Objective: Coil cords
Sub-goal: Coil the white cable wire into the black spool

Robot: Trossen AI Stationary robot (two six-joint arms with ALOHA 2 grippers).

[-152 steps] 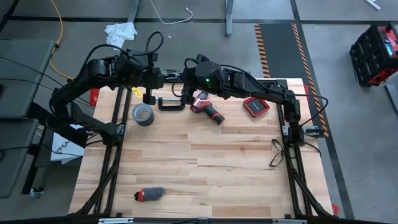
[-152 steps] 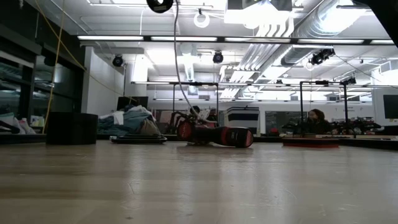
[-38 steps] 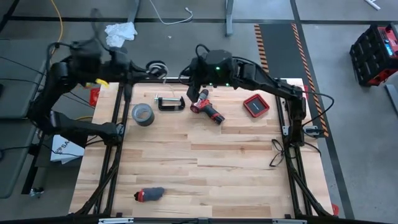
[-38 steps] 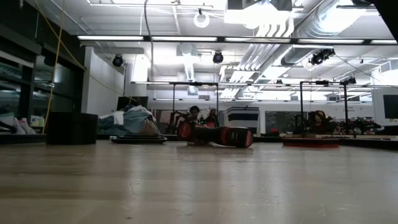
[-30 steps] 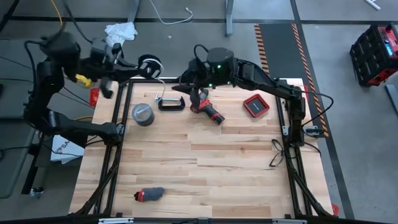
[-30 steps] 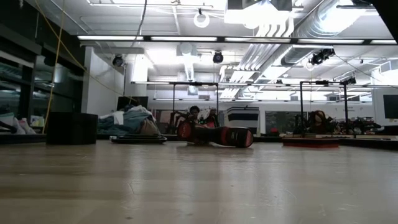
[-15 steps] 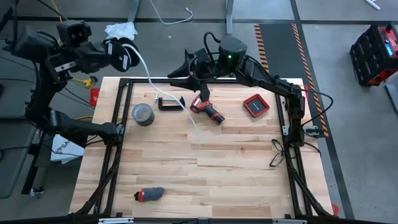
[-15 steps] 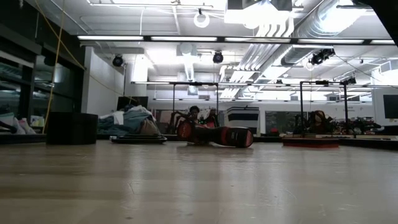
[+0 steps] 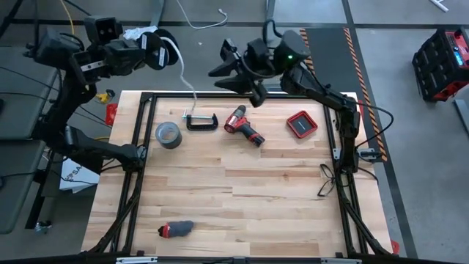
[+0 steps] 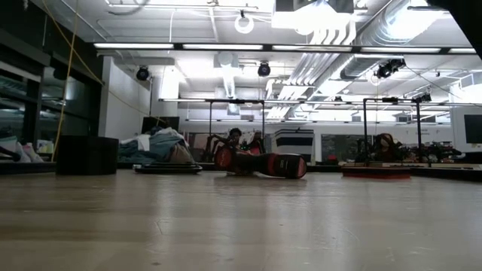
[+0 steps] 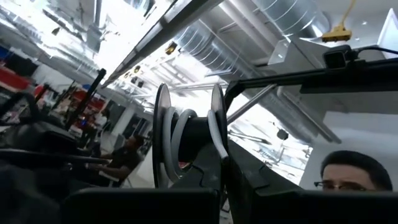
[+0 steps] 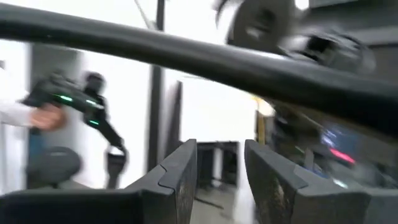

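High view: left gripper [image 9: 150, 50] raised beyond the table's far-left corner, clamped on the black spool wound with thin white cable [image 9: 180, 70], tail dangling in the air above the wooden table [image 9: 242, 191]; likely lifted to take up slack. Right gripper [image 9: 233, 70] aloft, fingers apart, empty.
Left wrist view: spool [image 11: 186, 143] pinched.

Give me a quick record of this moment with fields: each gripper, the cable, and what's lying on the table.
left gripper: raised beyond the table's far left corner, shut on the spool
spool: dark, two discs, white cable wound between them
white cable: hangs from the spool, its end in the air above the table
right gripper: raised over the far edge, open, holding nothing
table: carries a tape roll, black clamp, red drill, red case, and a small dark and red object near the front
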